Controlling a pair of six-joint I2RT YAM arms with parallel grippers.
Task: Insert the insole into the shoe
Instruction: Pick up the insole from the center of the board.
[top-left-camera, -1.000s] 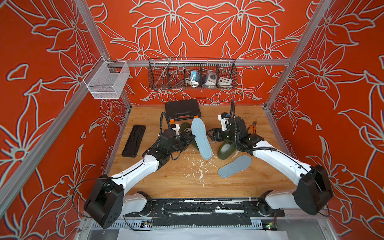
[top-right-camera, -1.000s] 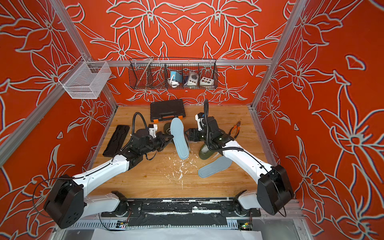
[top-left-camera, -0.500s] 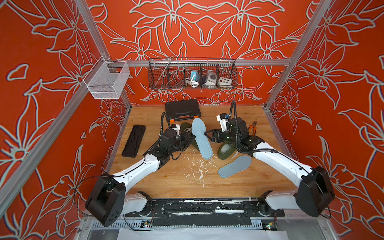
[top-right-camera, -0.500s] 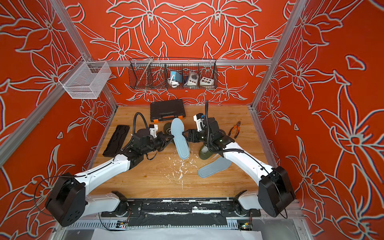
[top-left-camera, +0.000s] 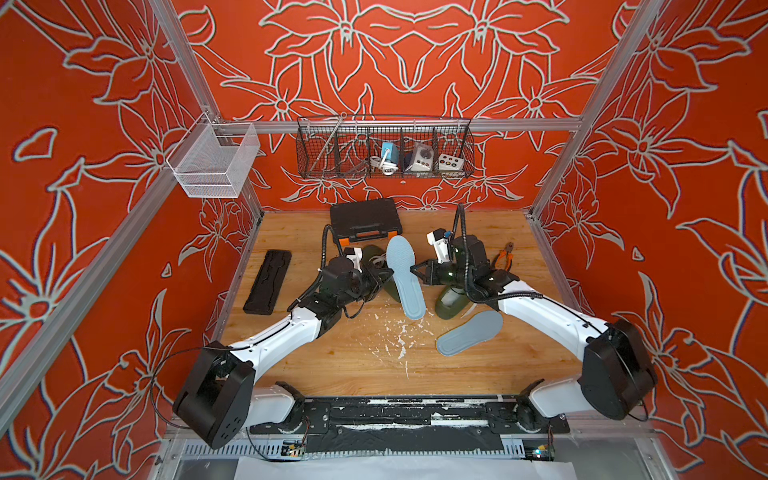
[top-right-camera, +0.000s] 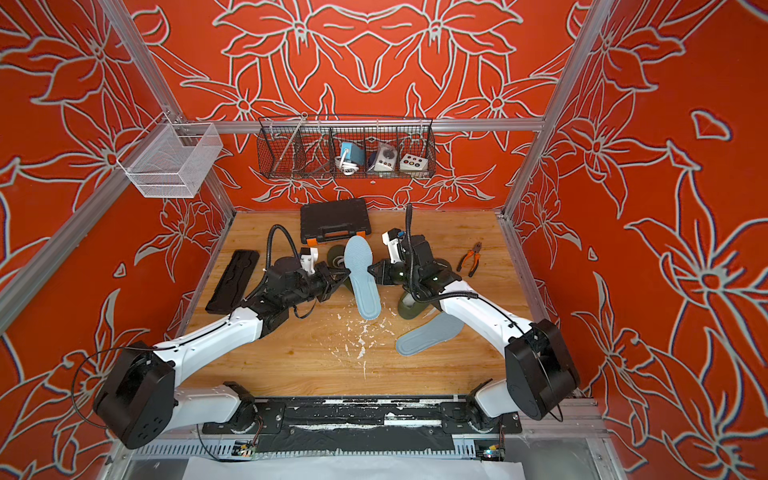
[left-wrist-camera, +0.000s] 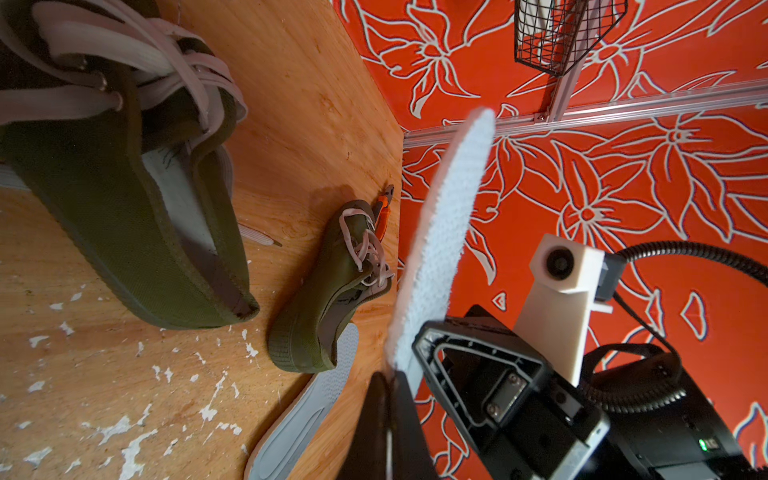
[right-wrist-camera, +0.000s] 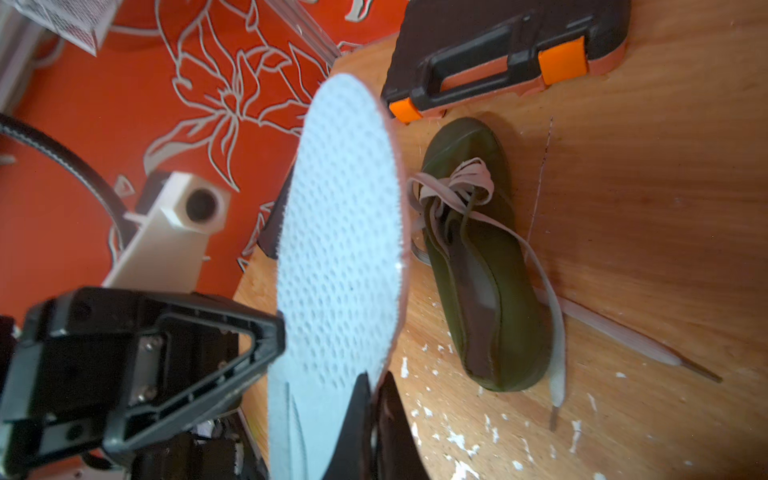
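Observation:
A light blue insole (top-left-camera: 405, 276) hangs tilted above the table, pinched from both sides. My left gripper (top-left-camera: 388, 272) is shut on its left edge and my right gripper (top-left-camera: 415, 271) is shut on its right edge. In the left wrist view the jaws (left-wrist-camera: 388, 395) close on the insole (left-wrist-camera: 444, 232). The right wrist view shows the same at the other edge (right-wrist-camera: 376, 386). One olive shoe (top-left-camera: 374, 255) lies under and behind the insole, partly hidden. A second olive shoe (top-left-camera: 451, 297) lies below my right wrist. A grey insole (top-left-camera: 469, 332) lies flat on the wood.
A black tool case (top-left-camera: 365, 220) with orange latches sits at the back. Pliers (top-left-camera: 503, 253) lie at the right, and a black tray (top-left-camera: 268, 280) lies at the left. A wire basket (top-left-camera: 384, 147) hangs on the back wall. White flecks dot the tabletop.
My right gripper has moved in and shut on the insole's right edge; it stood open beside it before. The left gripper keeps its hold, and the insole has barely moved.

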